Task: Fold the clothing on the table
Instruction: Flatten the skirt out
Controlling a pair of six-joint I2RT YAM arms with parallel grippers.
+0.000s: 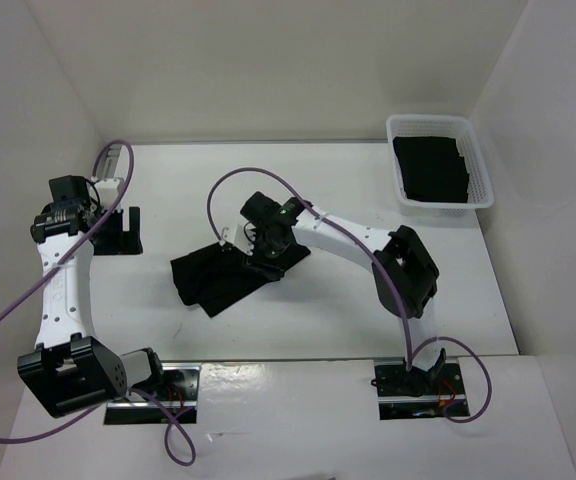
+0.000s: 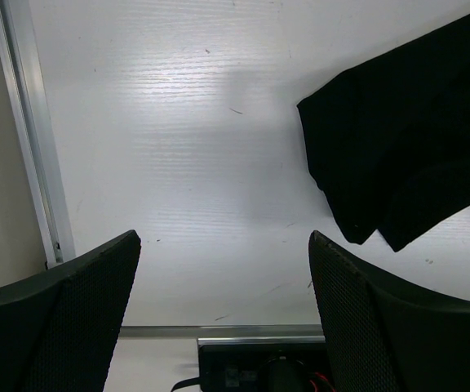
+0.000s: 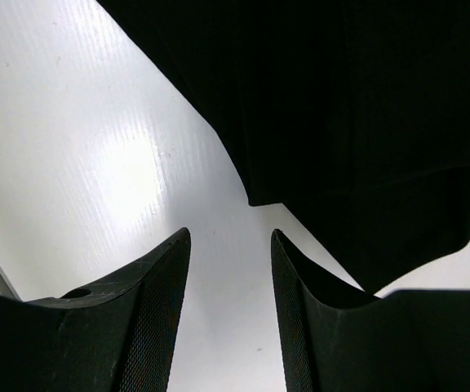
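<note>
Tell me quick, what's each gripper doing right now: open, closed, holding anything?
Left gripper: open wide, holding nothing.
Right gripper: partly open, empty, at the edge of the clothing.

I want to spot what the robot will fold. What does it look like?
Look at the big white table. Near its middle lies the clothing, a rumpled black cloth. Unlike the black things inside the white basket in the far right corner, it lies bare on the tabletop.

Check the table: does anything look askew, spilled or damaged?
The black garment lies slanted to the edges of the table, its layers overlapping unevenly. Nothing looks spilled or damaged.
</note>
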